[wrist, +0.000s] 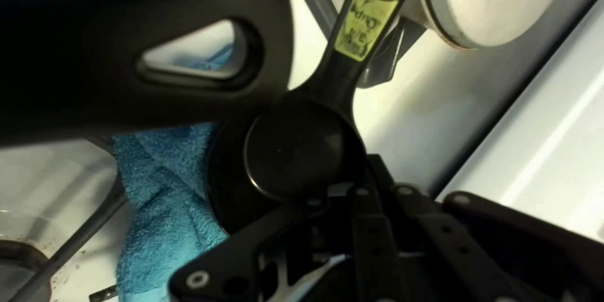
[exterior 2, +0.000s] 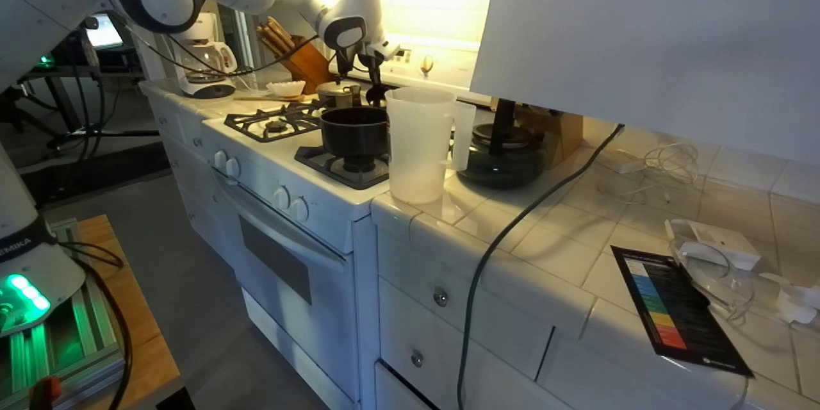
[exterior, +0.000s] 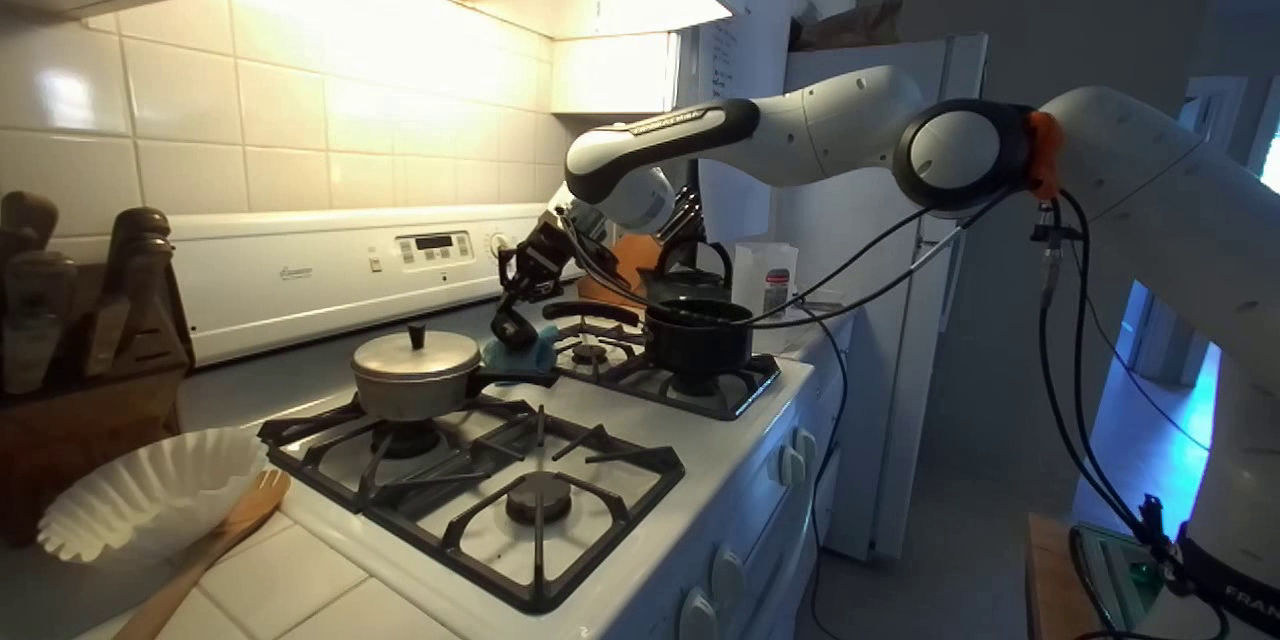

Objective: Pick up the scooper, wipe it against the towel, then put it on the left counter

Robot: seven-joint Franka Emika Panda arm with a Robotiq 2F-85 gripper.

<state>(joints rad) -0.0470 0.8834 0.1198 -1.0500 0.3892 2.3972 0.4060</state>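
The scooper is a black measuring cup with a yellow label on its handle (wrist: 349,47). My gripper (wrist: 361,181) looks shut on the cup's rim in the wrist view; the dark fingertips are hard to make out. In an exterior view the scooper (exterior: 514,328) hangs below the gripper (exterior: 520,302), over the blue towel (exterior: 530,356). The towel (wrist: 165,212) shows under and beside the cup in the wrist view; I cannot tell how firmly they touch. The scooper (exterior 2: 376,95) is small and dark in an exterior view, where the towel is hidden. The tiled counter (exterior: 280,580) lies beside the stove.
A black pot (exterior: 700,345) stands close by, and its handle (wrist: 255,89) crosses the wrist view near the cup. A lidded silver pot (exterior: 415,380) stands on the other side. The counter holds a wooden fork (exterior: 255,510), paper filters (exterior: 150,490) and a knife block (exterior: 90,400).
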